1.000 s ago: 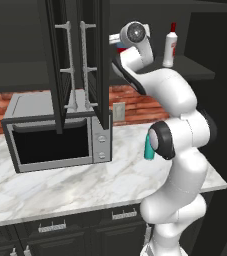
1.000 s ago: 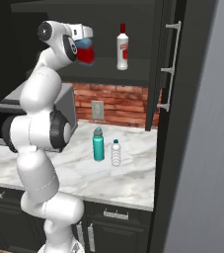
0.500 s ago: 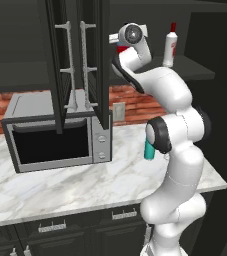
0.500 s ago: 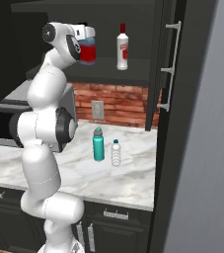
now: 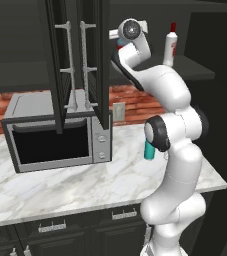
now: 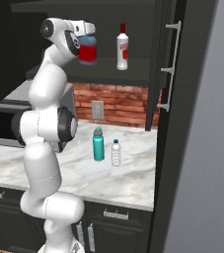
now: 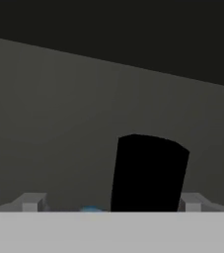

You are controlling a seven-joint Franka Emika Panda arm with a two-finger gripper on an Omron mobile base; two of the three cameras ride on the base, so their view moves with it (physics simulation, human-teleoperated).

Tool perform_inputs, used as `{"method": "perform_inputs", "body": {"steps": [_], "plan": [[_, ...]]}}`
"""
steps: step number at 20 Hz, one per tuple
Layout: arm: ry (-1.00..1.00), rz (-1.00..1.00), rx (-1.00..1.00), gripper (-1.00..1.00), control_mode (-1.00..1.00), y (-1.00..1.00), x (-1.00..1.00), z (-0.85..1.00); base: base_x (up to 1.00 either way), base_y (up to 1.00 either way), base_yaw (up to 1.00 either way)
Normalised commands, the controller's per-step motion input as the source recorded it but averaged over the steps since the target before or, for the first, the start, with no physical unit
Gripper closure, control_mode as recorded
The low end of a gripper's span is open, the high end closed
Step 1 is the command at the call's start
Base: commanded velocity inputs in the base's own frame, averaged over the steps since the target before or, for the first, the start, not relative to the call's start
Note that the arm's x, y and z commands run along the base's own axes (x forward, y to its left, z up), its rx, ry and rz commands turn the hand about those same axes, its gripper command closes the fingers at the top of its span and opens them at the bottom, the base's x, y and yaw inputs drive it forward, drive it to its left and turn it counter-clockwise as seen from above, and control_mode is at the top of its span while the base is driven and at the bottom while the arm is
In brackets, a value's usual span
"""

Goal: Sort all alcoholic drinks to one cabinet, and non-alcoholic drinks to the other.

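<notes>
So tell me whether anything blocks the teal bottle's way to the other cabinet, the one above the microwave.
Nothing visible blocks it. The teal bottle stands on the counter beside the clear water bottle. The cabinet doors above the microwave hang open. The pincer is up at the blue bottle on the right cabinet's shelf.

teal bottle in full view beside arm, blue bottle top hidden by hand

A steel microwave sits on the marble counter before brick backsplash.
</notes>
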Motion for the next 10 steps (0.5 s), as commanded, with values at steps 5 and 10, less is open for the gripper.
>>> {"method": "perform_inputs", "body": {"steps": [5, 10], "plan": [[0.02, -0.05, 0.00, -1.00, -1.00, -0.10, -0.21, 0.13, 0.00, 0.00, 0.00], [0.08, -0.07, 0.00, -1.00, -1.00, -0.11, -0.44, -0.12, 0.00, 0.00, 0.00]]}}
